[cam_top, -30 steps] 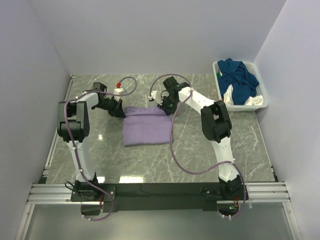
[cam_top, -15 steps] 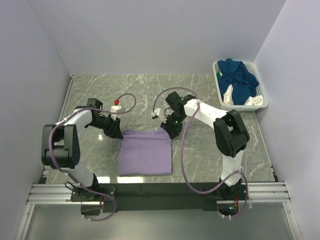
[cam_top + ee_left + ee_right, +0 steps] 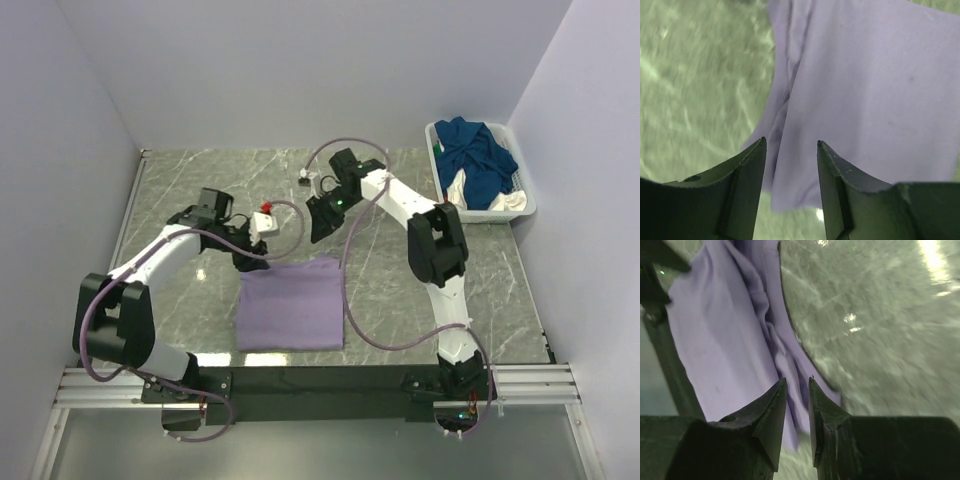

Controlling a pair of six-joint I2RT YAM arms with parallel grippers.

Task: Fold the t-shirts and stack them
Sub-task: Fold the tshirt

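Lilac shirt point(image 3: 290, 305): folded into a rectangle and laid flat on the table point(image 3: 180, 190), near the front edge between the two arms.
Left gripper point(image 3: 250, 262): held at the shirt's far left corner. Its fingers point(image 3: 740, 185) are seen well apart, with nothing clamped.
Right gripper point(image 3: 314, 228): held just beyond the shirt's far right corner. Its fingers point(image 3: 767, 425) are parted by a narrow gap, with nothing held.
Basket point(image 3: 436, 160): set at the far right corner. Teal shirts point(image 3: 480, 150) and a white shirt point(image 3: 510, 203) are piled in it.
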